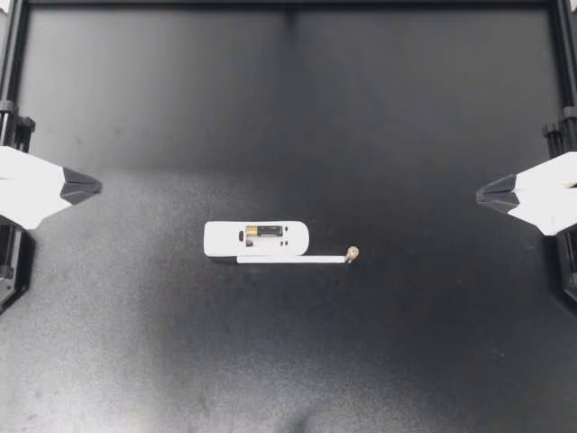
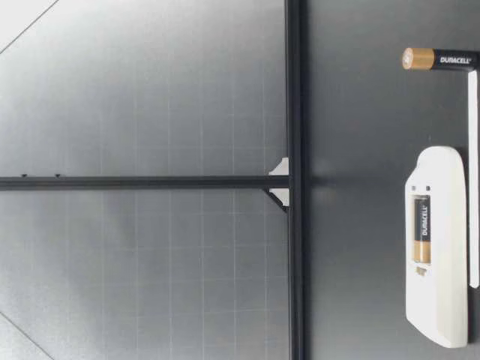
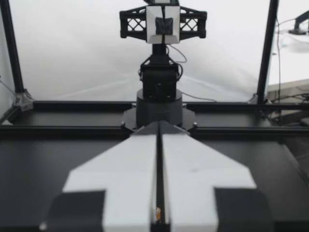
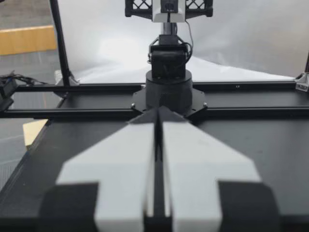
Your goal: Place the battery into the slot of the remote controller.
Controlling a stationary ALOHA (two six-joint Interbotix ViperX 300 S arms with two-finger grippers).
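top view cuts off both arms at the table's sides. my left gripper (image 1: pixel 90 187) and my right gripper (image 1: pixel 487 193) each have fingers pressed together on nothing. the glossy white, round-ended remote (image 1: pixel 225 238) lies on the matte black table (image 1: pixel 288 361), one battery (image 1: pixel 263 233) seated in its slot. a second battery (image 1: pixel 352 253), seen side-on in the low view, stands upright at the end of a thin white strip (image 1: pixel 293 260).

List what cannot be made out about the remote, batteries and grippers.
Top view: whether the remote has a free slot is too small to tell.
Low view: neither arm is in frame.
Wrist views: my left gripper and my right gripper each hide the remote.
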